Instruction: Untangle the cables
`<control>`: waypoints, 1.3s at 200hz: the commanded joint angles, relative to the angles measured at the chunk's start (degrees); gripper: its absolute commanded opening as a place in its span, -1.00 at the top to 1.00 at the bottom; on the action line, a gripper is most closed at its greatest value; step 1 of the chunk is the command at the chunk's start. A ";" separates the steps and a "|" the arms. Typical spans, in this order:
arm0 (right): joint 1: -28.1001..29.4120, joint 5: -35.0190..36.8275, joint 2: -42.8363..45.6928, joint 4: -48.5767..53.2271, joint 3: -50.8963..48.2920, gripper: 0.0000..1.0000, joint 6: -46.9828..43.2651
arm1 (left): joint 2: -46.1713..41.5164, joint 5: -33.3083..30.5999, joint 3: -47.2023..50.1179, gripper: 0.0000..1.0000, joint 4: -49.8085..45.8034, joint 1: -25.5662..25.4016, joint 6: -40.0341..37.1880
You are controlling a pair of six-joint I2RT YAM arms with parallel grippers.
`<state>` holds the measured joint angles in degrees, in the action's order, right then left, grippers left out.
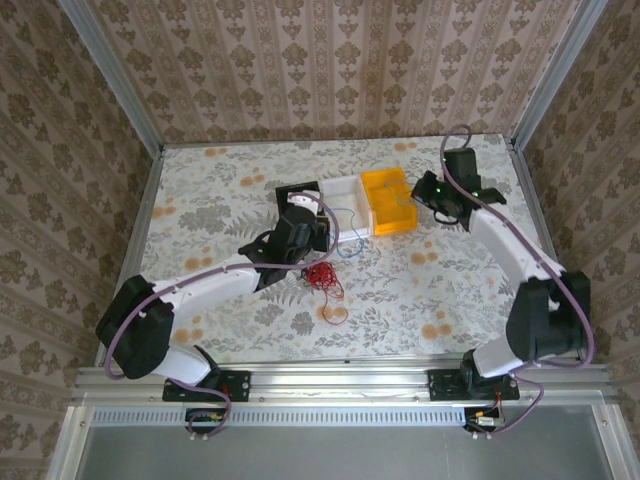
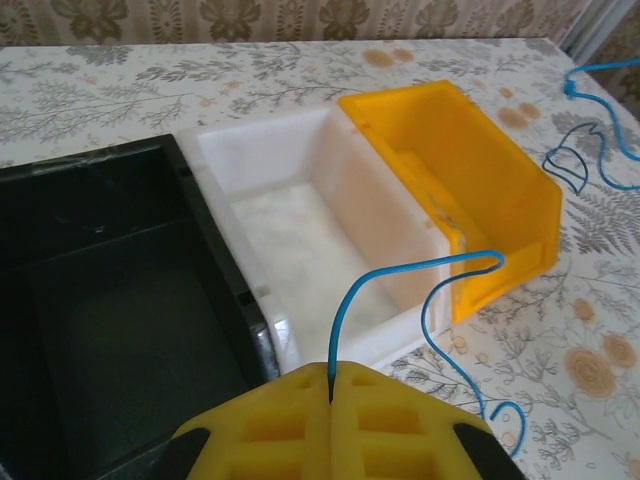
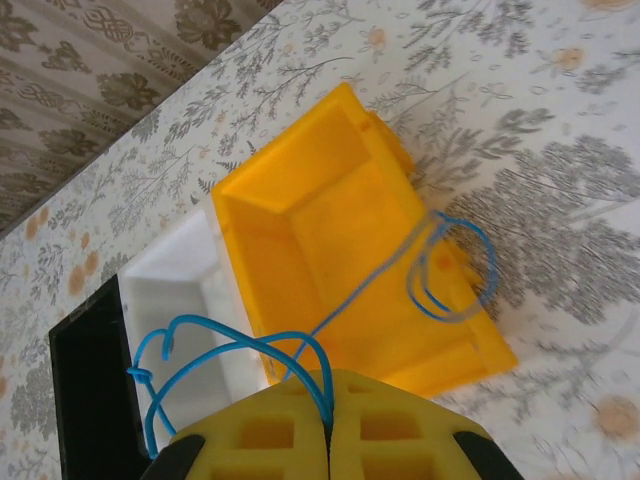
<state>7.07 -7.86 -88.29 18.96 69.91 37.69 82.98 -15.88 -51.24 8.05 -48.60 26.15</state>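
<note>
Both clamped on limp, light blue cable [image 2: 336, 335]: left gripper [image 2: 330, 385], right gripper [image 3: 327, 400]; red cable [image 1: 322, 274] at left's six o'clock.

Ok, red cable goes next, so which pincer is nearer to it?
Left. The left pincer, shut on blue cable, sits just beyond the red cable by the white bin; the right pincer, likewise shut, is farther right at the yellow bin.
</note>
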 commanded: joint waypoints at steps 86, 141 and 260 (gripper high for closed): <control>1.84 -1.34 -11.77 -3.01 14.92 1.00 -0.47 | -1.70 -3.10 0.49 1.00 -6.32 0.45 1.87; 3.03 5.01 -5.56 -6.46 10.42 1.00 -1.75 | -0.98 -3.31 0.07 1.00 -7.34 0.46 2.15; 2.85 -0.78 -18.04 -2.42 11.92 0.96 -0.87 | 1.30 -1.48 -2.52 1.00 -8.41 0.50 1.30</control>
<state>9.96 -8.21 -105.84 14.41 81.21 37.45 83.13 -17.96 -51.16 1.17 -48.58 27.44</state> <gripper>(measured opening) 0.071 0.048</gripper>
